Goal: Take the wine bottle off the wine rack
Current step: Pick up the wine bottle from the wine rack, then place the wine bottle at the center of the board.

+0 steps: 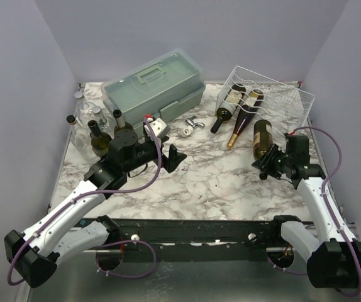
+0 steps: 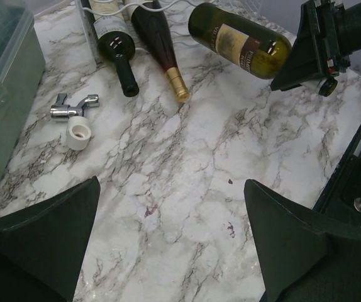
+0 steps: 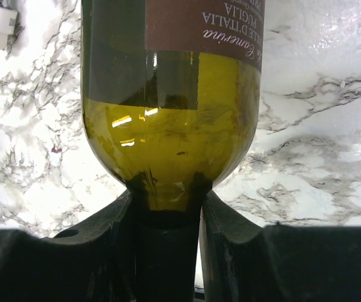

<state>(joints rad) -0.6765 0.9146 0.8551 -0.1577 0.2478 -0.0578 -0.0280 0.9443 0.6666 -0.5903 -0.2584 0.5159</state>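
Your right claw [image 3: 168,214] is clamping the neck of the wine bottle [image 3: 168,126], whose body is stretching away from the fingers with the marble counter [image 3: 331,113] beneath it. Just beyond its base, the white wire wine rack [image 1: 281,88] is cradling two other bottles [image 1: 234,104]. Your left claw [image 2: 171,189] is gaping wide, well apart to the left, near a green toolbox [image 1: 155,85].

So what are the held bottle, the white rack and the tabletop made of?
The wine bottle: olive-green glass, glossy; you see through it and it shows highlights. The wine rack: thin wire, probably white-coated metal. The table: marble-look veining, possibly a printed surface; can't tell.
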